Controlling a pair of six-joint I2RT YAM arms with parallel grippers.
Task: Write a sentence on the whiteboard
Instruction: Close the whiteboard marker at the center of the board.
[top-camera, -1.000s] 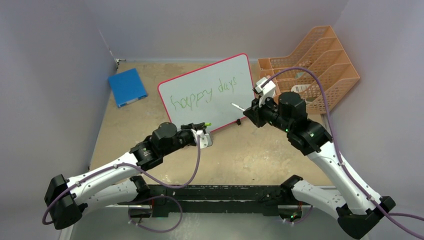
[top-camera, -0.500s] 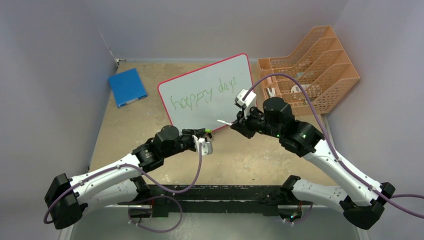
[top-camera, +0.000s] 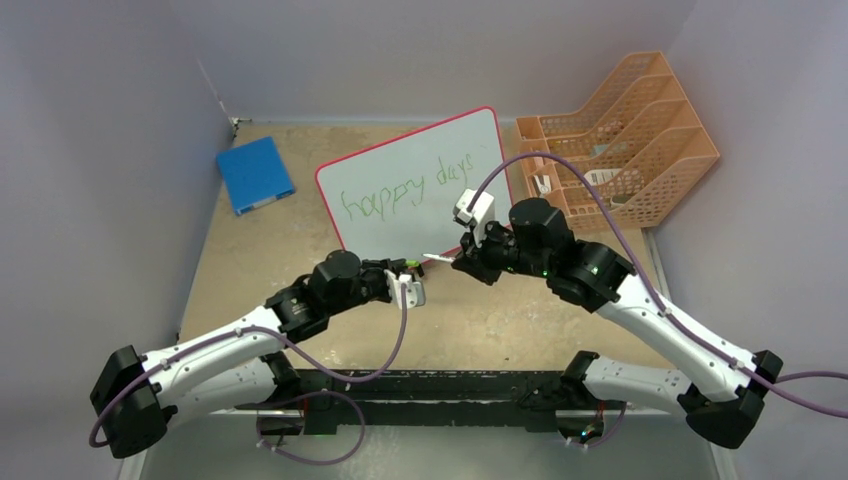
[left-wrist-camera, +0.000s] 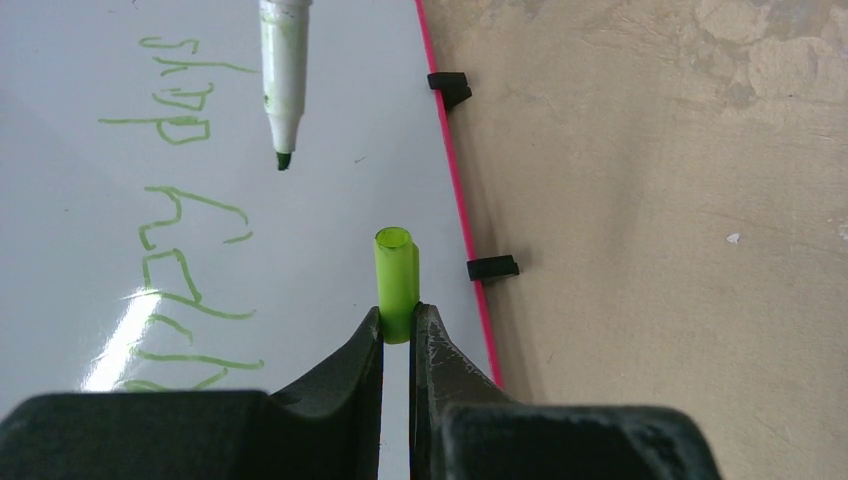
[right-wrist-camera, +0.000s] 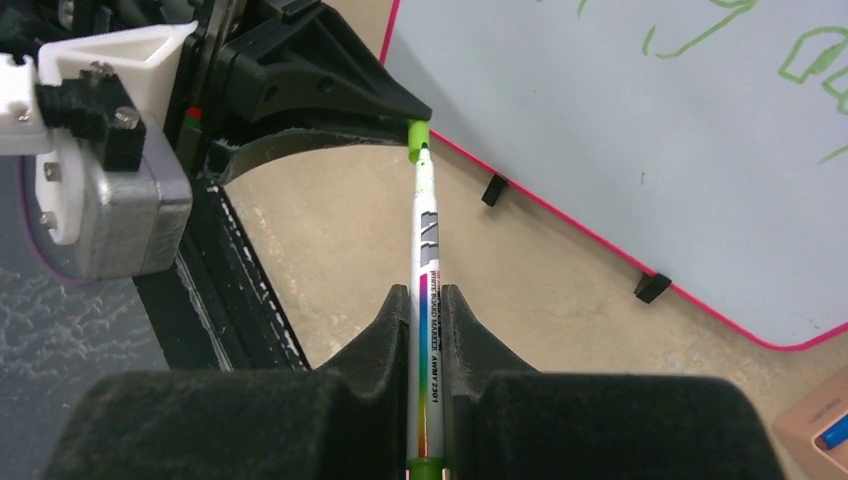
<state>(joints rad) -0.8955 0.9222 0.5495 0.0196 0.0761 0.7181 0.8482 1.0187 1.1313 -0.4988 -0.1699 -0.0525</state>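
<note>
The sentence (top-camera: 410, 188), "happy days", is written in green on the whiteboard (top-camera: 440, 218) at the tabletop's (top-camera: 270, 255) far middle, so only capping seems left: the right end effector (right-wrist-camera: 428, 300) grips the marker (right-wrist-camera: 426, 225), tip near the cap (left-wrist-camera: 395, 275) pinched by the left end effector (left-wrist-camera: 396, 320).

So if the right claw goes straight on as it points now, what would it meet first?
Probably the green cap in the left claw; the marker in the right claw arrives first.
</note>
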